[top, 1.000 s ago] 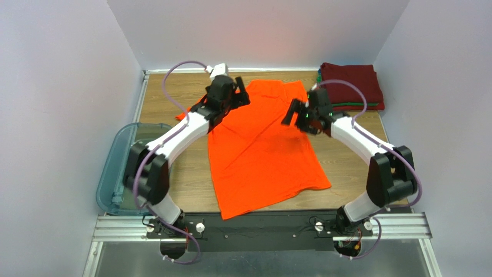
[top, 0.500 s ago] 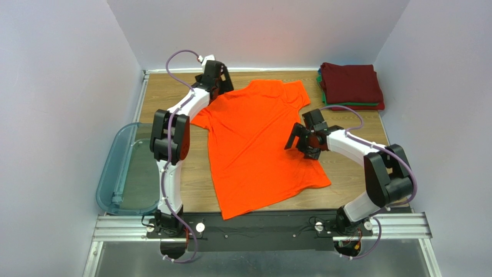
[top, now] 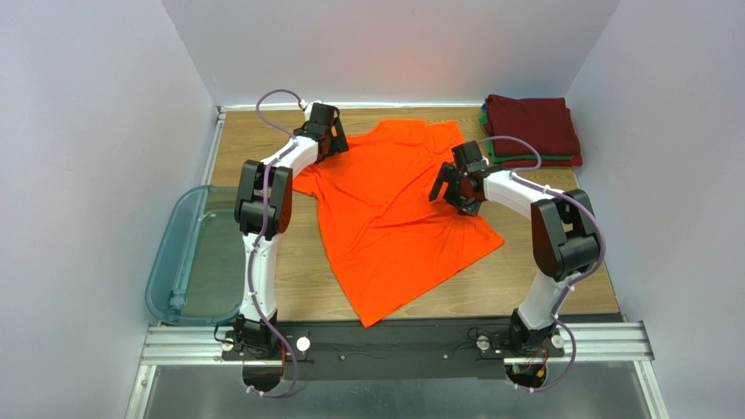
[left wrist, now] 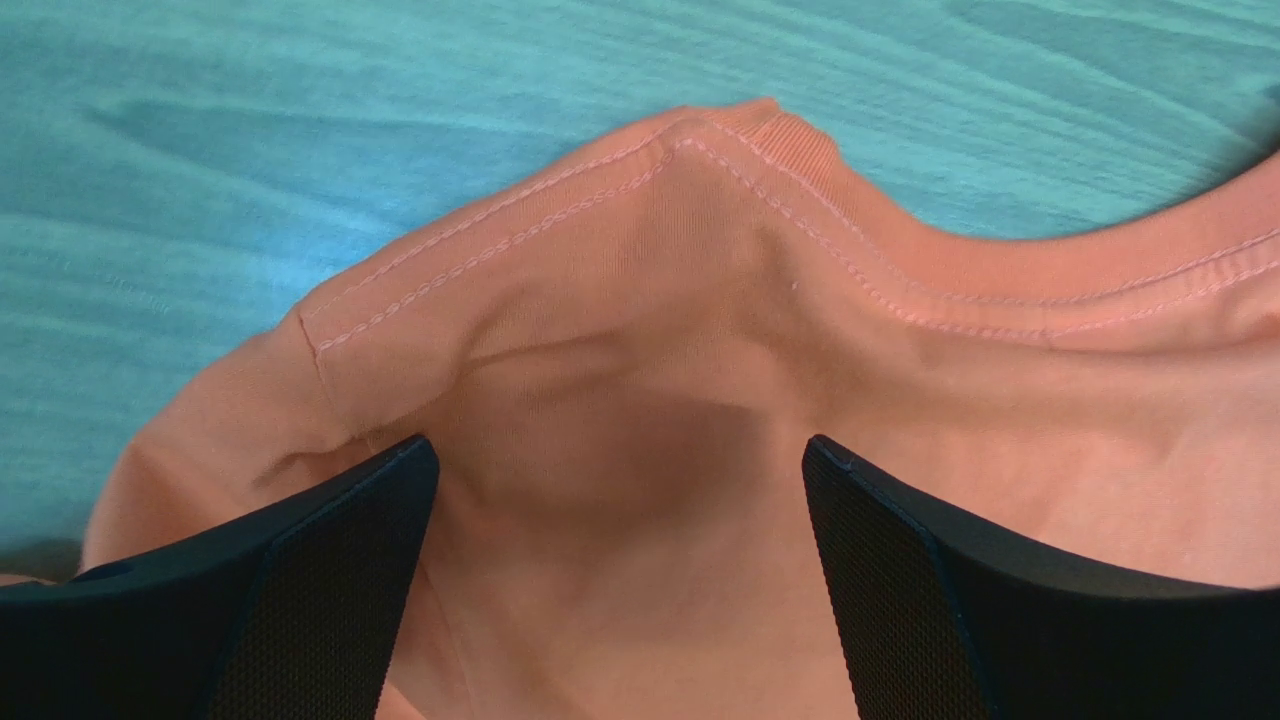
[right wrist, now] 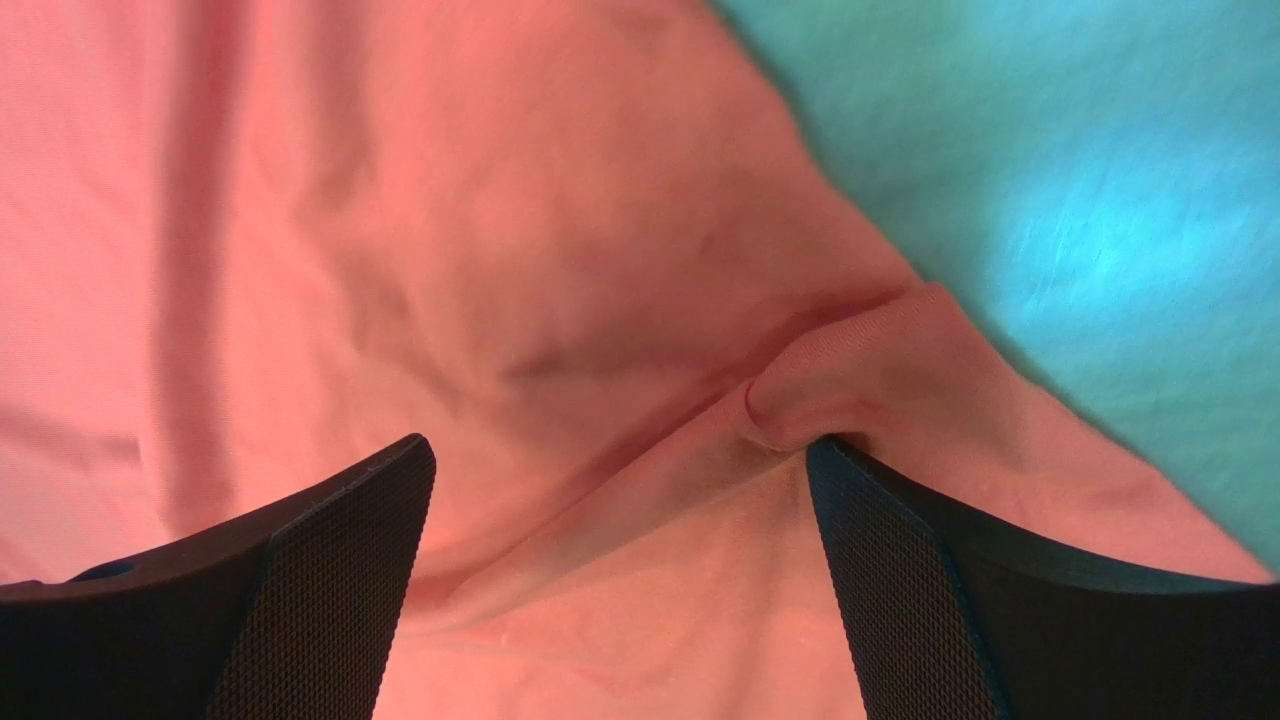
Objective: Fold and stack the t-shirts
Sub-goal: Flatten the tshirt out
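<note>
Both left pincer [left wrist: 616, 446] and right pincer [right wrist: 618, 444] gape over orange t-shirt [top: 393, 229].

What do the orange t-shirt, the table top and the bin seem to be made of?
Orange t-shirt: soft matte knit cloth, judging by creases and stitched hems. Table top: wood or wood-look laminate, showing grain. Bin: translucent glossy plastic, blue-grey.

wooden table [top: 306, 279]: orange t-shirt [top: 393, 218] flat mid-table, folded stack [top: 533, 127] far right, bin [top: 188, 253] perhaps overhanging left
</note>
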Action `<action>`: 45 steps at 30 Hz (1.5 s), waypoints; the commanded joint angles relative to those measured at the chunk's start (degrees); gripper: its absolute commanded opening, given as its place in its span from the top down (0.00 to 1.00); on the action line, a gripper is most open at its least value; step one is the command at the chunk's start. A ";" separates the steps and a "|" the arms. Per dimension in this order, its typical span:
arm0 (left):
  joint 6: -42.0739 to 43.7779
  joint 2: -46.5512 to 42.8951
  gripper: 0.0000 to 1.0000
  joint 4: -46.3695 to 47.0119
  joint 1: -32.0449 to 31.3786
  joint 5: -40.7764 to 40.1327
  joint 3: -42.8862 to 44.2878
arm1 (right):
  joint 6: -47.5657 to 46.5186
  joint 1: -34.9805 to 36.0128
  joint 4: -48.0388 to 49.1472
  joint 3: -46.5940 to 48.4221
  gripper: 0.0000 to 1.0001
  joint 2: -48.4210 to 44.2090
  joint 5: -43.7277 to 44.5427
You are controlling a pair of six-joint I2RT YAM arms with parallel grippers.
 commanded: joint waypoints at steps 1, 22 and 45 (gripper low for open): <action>-1.81 -3.45 0.02 -4.84 0.07 -2.03 -3.30 | -3.20 -3.37 -2.98 2.64 0.00 7.07 3.08; -27.10 -49.59 0.02 2.01 -21.52 7.79 -66.59 | -14.62 -1.20 -5.70 36.64 0.00 32.81 -10.70; -49.63 -72.89 0.02 -20.48 -46.69 -3.95 -67.49 | -17.71 3.47 -12.30 57.06 0.00 33.90 -7.56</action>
